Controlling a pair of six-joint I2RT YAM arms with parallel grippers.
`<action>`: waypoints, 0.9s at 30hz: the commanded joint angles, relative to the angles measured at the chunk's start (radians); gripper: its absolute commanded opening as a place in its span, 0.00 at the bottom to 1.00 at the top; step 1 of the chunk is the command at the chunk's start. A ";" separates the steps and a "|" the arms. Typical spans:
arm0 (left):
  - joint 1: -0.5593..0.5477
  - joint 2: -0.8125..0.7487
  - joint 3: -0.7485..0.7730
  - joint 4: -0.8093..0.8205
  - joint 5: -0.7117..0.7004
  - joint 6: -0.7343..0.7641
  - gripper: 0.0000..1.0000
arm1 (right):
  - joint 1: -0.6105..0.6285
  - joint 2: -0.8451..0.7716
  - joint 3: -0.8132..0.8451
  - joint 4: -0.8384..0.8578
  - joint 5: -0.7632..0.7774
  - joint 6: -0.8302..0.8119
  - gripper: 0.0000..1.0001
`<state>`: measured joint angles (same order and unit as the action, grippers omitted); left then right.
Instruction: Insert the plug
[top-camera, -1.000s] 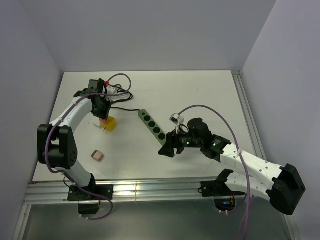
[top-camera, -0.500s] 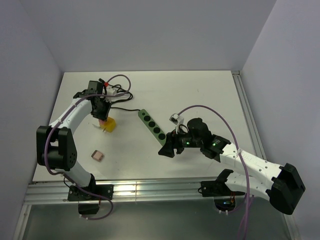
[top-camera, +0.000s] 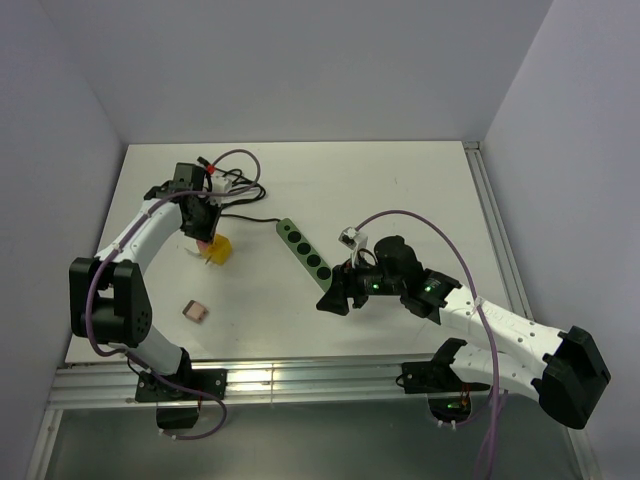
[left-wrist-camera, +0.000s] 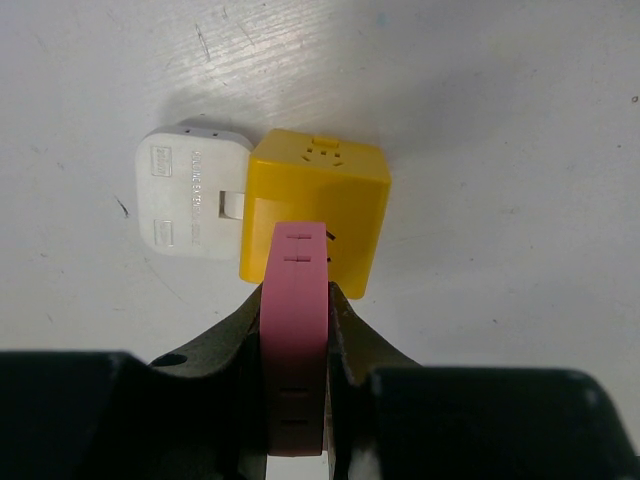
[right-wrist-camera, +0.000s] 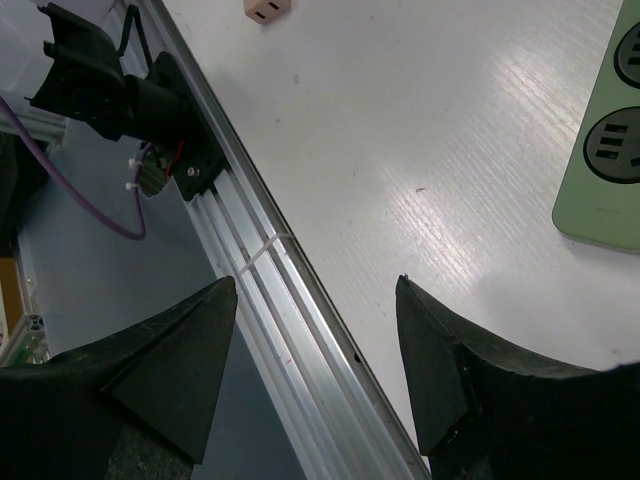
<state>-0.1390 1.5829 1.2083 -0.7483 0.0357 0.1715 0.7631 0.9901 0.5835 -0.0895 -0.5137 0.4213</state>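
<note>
My left gripper (top-camera: 204, 238) is shut on a pink plug (left-wrist-camera: 295, 320), which stands out past the fingertips. Just beyond its tip a yellow plug block (left-wrist-camera: 315, 205) lies on the table, touching a white plug (left-wrist-camera: 190, 195) on its left; the yellow block (top-camera: 221, 248) also shows in the top view. The green power strip (top-camera: 303, 251) lies diagonally in the middle of the table, its sockets facing up. My right gripper (top-camera: 335, 297) hangs open and empty by the strip's near end (right-wrist-camera: 610, 150).
A small tan plug (top-camera: 195, 312) lies near the front left, also at the top edge of the right wrist view (right-wrist-camera: 267, 9). The strip's black cable (top-camera: 240, 195) coils at the back left. The aluminium rail (right-wrist-camera: 260, 300) runs along the table's near edge.
The left arm's elbow has drifted slightly left. Both grippers and all the objects stay where they were.
</note>
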 joint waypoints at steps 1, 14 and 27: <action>-0.004 -0.015 -0.009 0.013 0.000 0.011 0.00 | -0.004 -0.001 0.007 0.037 -0.003 -0.015 0.72; -0.004 -0.006 -0.024 0.073 -0.014 0.019 0.00 | -0.004 0.002 0.012 0.031 0.004 -0.018 0.72; -0.004 0.008 -0.013 0.076 -0.013 0.022 0.00 | -0.004 0.009 0.012 0.033 0.001 -0.019 0.72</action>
<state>-0.1390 1.5837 1.1843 -0.6960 0.0280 0.1757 0.7631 0.9977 0.5835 -0.0898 -0.5133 0.4210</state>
